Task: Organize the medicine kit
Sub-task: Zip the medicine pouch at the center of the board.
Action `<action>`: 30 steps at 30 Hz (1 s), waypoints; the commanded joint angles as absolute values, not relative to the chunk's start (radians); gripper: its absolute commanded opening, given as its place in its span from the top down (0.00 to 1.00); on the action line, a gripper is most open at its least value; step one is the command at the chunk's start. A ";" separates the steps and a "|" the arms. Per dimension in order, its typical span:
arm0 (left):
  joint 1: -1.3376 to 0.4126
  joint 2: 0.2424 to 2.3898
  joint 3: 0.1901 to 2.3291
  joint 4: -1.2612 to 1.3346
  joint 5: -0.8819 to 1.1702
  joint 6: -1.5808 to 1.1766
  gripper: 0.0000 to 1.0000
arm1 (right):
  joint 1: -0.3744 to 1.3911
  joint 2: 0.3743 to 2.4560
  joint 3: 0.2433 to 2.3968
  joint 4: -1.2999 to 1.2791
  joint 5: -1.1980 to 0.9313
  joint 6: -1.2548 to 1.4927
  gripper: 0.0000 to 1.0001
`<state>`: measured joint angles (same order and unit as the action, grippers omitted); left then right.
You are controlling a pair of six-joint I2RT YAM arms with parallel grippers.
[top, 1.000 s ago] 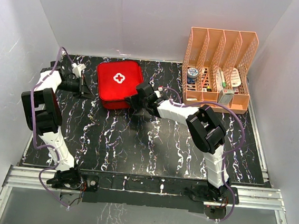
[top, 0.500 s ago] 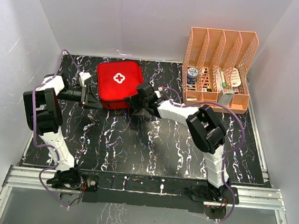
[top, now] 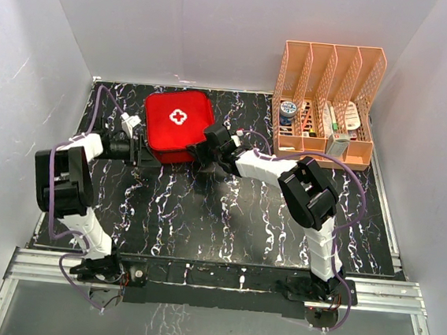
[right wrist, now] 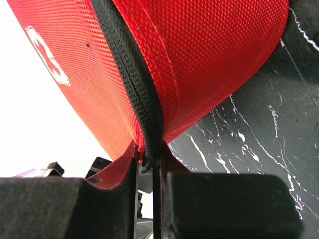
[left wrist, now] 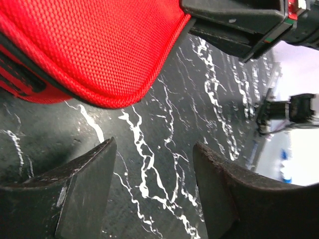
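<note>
The right gripper [right wrist: 148, 162] is pinching its two dark fingers [right wrist: 229, 204] almost together on the black zip band [right wrist: 132, 74] that is running round the edge of the medicine kit [right wrist: 209, 64], a red soft fabric zip case, squarish with rounded corners. Whether the pads are gripping a zip pull or only the band itself cannot be told from the wrist view.

The left gripper [left wrist: 153, 149] is holding its fingers [left wrist: 84, 199] spread apart with nothing between them. Only the black, white-veined marble-pattern tabletop [left wrist: 164, 114] is showing in the gap, and the kit's rounded corner is lying just beyond the tips, not touching them.

From above, the medicine kit [top: 178, 123] is lying flat at the back of the tabletop [top: 219, 215], left of centre, its white cross [top: 179, 116] facing up. The left gripper [top: 142, 150] is sitting just beside its left edge and the right gripper [top: 210, 144] is clamping its right front corner.

The orange-pink plastic file rack [top: 327, 74] is standing well apart at the back right, with small supplies showing in its compartments.

The task is looking barely started: the lid is lying shut and nothing is showing inside. Unzipping, opening the lid, and arranging the contents are all remaining, probably including supplies from the rack.
</note>
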<state>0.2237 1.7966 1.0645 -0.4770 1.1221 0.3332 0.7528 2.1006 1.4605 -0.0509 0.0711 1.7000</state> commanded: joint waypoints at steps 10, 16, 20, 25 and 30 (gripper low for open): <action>0.151 1.557 0.885 0.065 0.816 0.018 0.39 | 0.746 2.080 1.409 -0.123 0.071 1.648 1.00; 0.126 1.505 0.845 0.083 0.710 0.003 0.39 | 0.745 2.074 1.391 -0.110 0.059 1.647 1.00; 0.100 1.465 0.810 0.108 0.648 -0.027 0.39 | 0.743 2.074 1.386 -0.100 0.047 1.638 1.00; 0.058 1.375 0.754 0.144 0.560 -0.062 0.39 | 0.737 2.078 1.390 -0.095 0.027 1.621 1.00; 0.017 1.241 0.701 0.137 0.484 -0.070 0.39 | 0.736 2.080 1.385 -0.085 0.010 1.615 1.00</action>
